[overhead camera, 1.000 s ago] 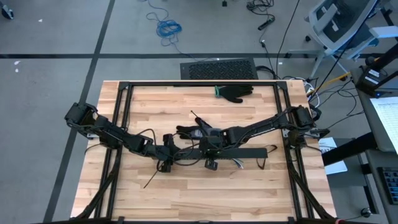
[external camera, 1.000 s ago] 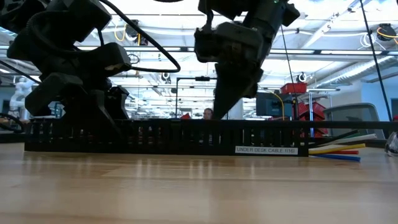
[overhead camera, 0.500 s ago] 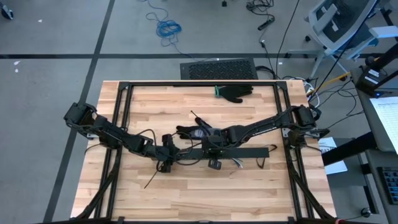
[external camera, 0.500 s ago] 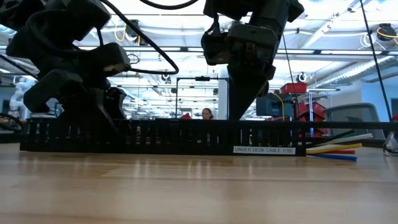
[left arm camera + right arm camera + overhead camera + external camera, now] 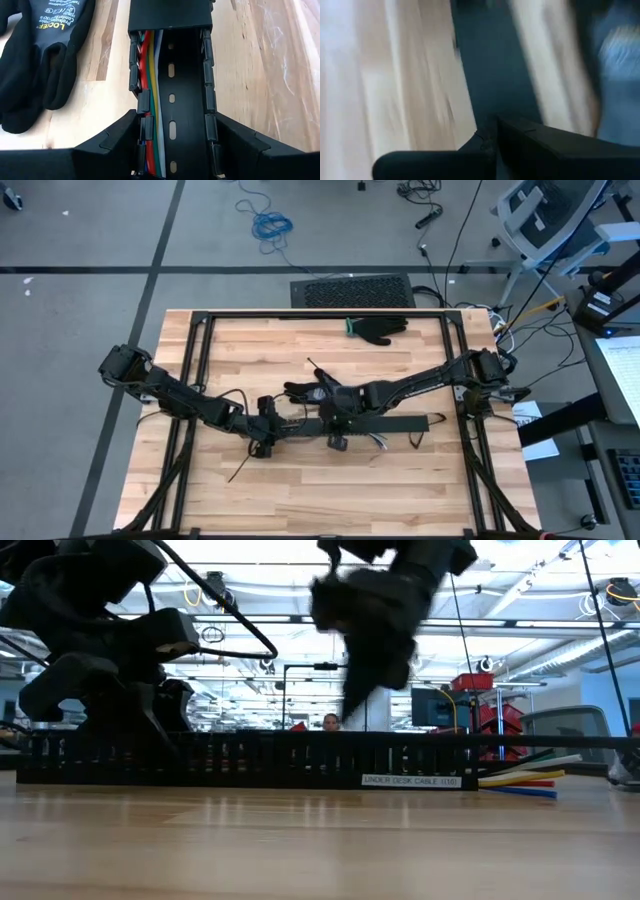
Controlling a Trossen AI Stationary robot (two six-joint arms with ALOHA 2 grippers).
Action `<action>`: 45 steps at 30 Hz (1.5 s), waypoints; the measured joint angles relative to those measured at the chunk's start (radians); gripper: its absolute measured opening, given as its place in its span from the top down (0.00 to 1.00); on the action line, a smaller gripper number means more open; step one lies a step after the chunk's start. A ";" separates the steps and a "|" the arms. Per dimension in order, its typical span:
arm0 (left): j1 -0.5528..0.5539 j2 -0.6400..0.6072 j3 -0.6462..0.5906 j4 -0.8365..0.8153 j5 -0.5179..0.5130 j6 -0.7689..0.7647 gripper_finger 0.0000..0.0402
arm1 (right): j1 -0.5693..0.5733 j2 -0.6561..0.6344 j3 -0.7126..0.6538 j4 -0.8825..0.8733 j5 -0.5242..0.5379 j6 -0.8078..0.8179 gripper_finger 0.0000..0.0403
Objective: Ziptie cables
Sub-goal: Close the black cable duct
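From above, the channel (image 5: 375, 425) lies across the counter (image 5: 300, 490) near the middle. The left end effector (image 5: 268, 430) sits at the channel's left end, likely to steady it. The right end effector (image 5: 338, 420) hangs over the middle. A glove (image 5: 380, 330) lies well apart at the far edge.

At counter height, the cables (image 5: 515, 783) stick out of the channel's right end, so most of their run lies inside it.

The left wrist view shows the left fingers (image 5: 112, 145) spread wide, clamped on the channel's two walls, with the cables against one wall, a second glove (image 5: 40, 60) beside.

The right wrist view is smeared; its fingers are together, holding nothing visible.
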 joint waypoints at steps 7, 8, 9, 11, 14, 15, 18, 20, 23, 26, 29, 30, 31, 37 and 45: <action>0.000 0.001 0.000 0.005 -0.002 0.001 0.44 | -0.033 0.011 0.012 0.101 0.003 0.021 1.00; 0.000 0.001 0.000 0.005 -0.002 0.001 0.44 | -0.032 0.012 0.012 0.121 0.002 0.023 1.00; 0.000 0.001 0.000 0.008 -0.002 0.001 0.44 | -0.032 0.012 0.015 0.148 -0.006 0.023 1.00; 0.000 0.002 0.000 0.011 -0.003 0.002 0.44 | -0.032 0.025 0.019 0.191 -0.006 0.021 1.00; 0.001 0.002 0.000 0.015 -0.005 0.009 0.44 | -0.033 0.067 0.016 0.240 -0.014 0.020 1.00; 0.001 0.002 0.000 0.015 -0.006 0.009 0.44 | -0.033 0.077 0.016 0.261 -0.023 0.027 1.00; 0.001 0.002 0.000 0.015 -0.007 0.009 0.44 | -0.033 0.094 0.020 0.299 -0.033 0.042 1.00; 0.001 0.002 0.000 0.015 -0.007 0.009 0.44 | -0.032 0.111 0.019 0.295 -0.053 0.042 1.00; 0.001 0.002 0.000 0.016 -0.009 0.009 0.44 | -0.031 0.110 0.019 0.300 -0.057 0.039 1.00; 0.001 0.002 0.000 0.018 -0.013 0.010 0.44 | -0.031 0.109 0.019 0.279 -0.059 0.034 1.00; 0.002 0.002 0.001 0.020 -0.019 0.011 0.44 | -0.029 0.108 0.023 0.228 -0.057 0.027 1.00; 0.003 0.002 0.001 0.021 -0.019 0.011 0.44 | -0.030 0.106 0.024 0.211 -0.058 0.023 1.00; 0.003 0.002 0.001 0.020 -0.019 0.011 0.44 | -0.030 0.105 0.024 0.196 -0.059 0.018 1.00; 0.003 0.002 0.002 0.015 -0.019 0.009 0.44 | -0.030 0.103 0.025 0.121 -0.058 -0.001 1.00; 0.003 0.002 0.002 0.006 -0.019 0.008 0.44 | -0.030 0.103 0.025 0.066 -0.058 -0.003 1.00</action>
